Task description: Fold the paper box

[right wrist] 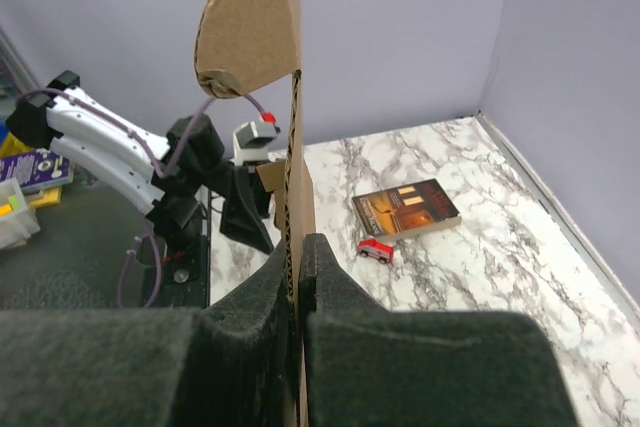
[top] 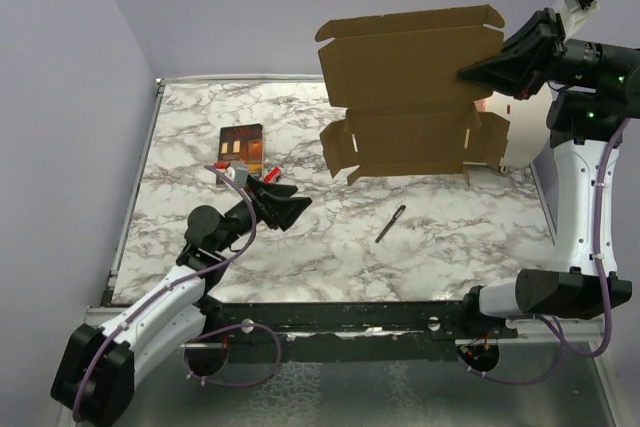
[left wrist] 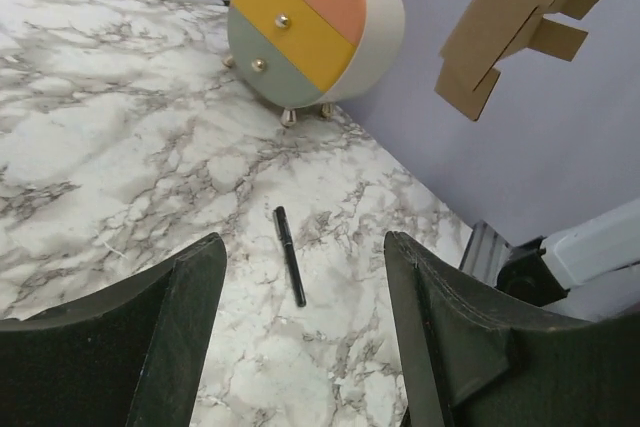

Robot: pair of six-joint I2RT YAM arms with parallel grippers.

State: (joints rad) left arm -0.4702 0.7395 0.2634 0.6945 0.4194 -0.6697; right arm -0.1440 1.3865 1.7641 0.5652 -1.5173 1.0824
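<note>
Top external view catches the paper box [top: 415, 97] held aloft over the back right of the marble table [top: 450, 247], an unfolded sheet with its broad face to the lens, its long axis running left to right, flaps and tabs out at both ends. The right gripper [top: 478, 74] pinches the sheet's right edge. Only the right wrist view shows that grip close up, with the cardboard edge-on and upright between jaws pressed against it. The left gripper [top: 288, 204] is held clear above the table, well apart from the box, jaws spread. Its wrist view alone shows the pink, yellow and green drawers of the cream cylinder [left wrist: 315, 27], and a black pen [left wrist: 290, 255] lying on the marble. A dark book [top: 242, 147] lies back left, a red toy car [right wrist: 376, 249] just beside it.
</note>
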